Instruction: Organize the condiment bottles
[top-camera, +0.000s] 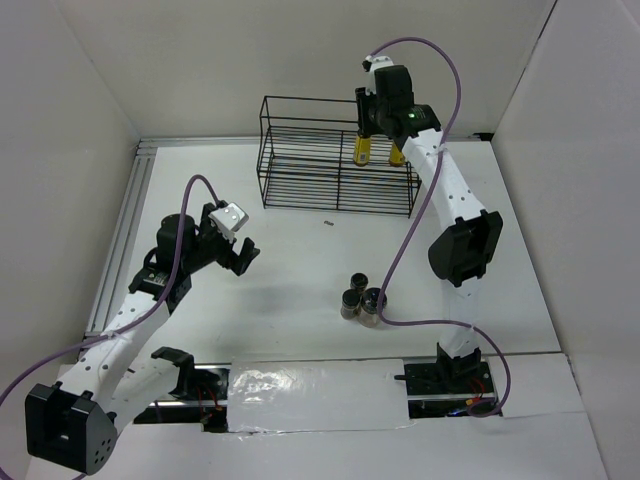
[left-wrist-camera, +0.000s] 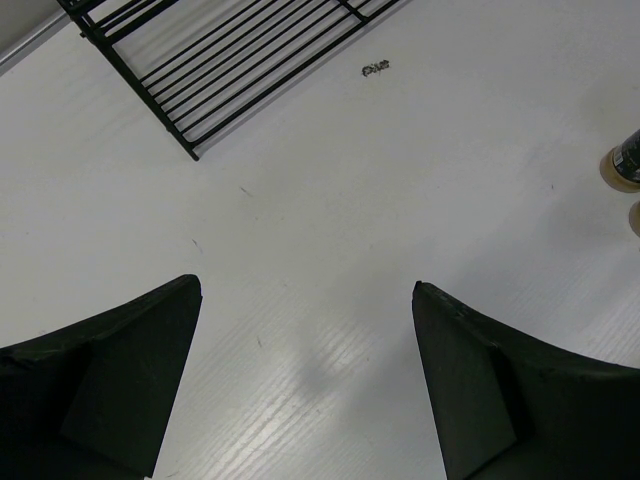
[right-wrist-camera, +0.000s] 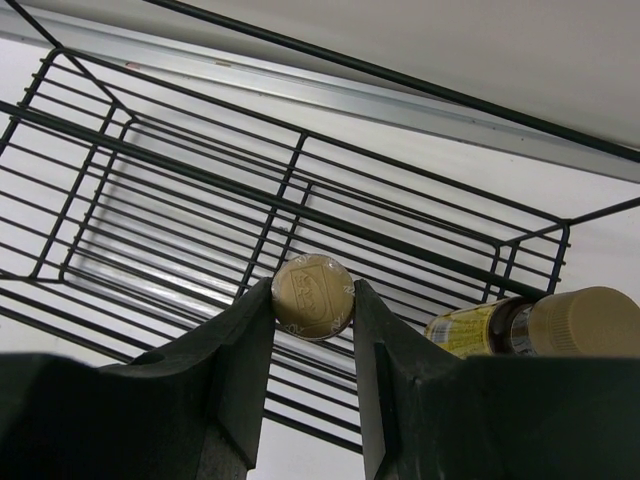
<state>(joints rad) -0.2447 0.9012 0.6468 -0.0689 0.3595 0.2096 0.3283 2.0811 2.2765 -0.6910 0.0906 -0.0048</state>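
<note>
- Yellow-filled slim bottle (top-camera: 364, 150) with a tan cap (right-wrist-camera: 312, 296) is upright inside the right end of the wire rack (top-camera: 263, 150). Right gripper (right-wrist-camera: 312, 300) is pinching it at the cap, one finger on each side.
- Is it seated on the rack floor?
- Can't tell from here. Its base looks level with the second slim yellow bottle (top-camera: 397, 155), which stands just beside it toward the right wall. The fingers aren't touching that one.
- Other bottles?
- Three dark-lidded jars (top-camera: 372, 308) are upright in a tight cluster on the white table (top-camera: 300, 290). They're touching or nearly so. They sit well apart from the rack, closer to the right arm's base than the left's.
- Left side?
- Left gripper (top-camera: 243, 257) has its fingers spread wide with nothing between them. It hangs over bare table to the left of the jars, angled down at the surface. Its wrist camera catches a corner of the rack and parts of two jars at the right edge.
- Anything else on the table?
- Small dark speck (top-camera: 328, 223) just in front of the rack, too small to identify.
</note>
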